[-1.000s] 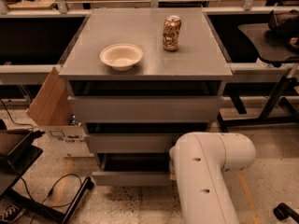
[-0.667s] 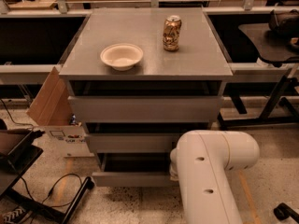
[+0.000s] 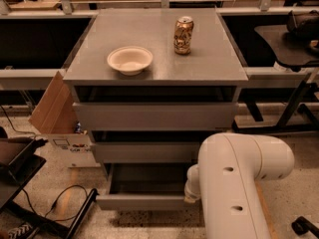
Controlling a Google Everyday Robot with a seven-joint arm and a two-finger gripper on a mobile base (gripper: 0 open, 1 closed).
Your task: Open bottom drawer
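The bottom drawer point(image 3: 142, 201) is the lowest of three grey drawers in the cabinet. It stands pulled out toward me, its shallow grey box open to view, its plain flat front low near the floor. My white arm point(image 3: 234, 183) reaches down in front of the cabinet's lower right. Its wrist joint sits at the drawer front's right end. The gripper is visible just left of the arm, at the drawer's front edge. The middle drawer point(image 3: 144, 152) and top drawer point(image 3: 154, 116) sit further in.
A cream bowl point(image 3: 129, 59) and a soda can point(image 3: 183, 35) stand on the cabinet top point(image 3: 209, 63). A cardboard box point(image 3: 55, 114) leans at the left. A black stand base and cables point(image 3: 60, 208) lie on the floor at lower left. A chair point(image 3: 291, 44) stands at right.
The arm has shifted slightly right and toward me. The bottom drawer stands further out than before.
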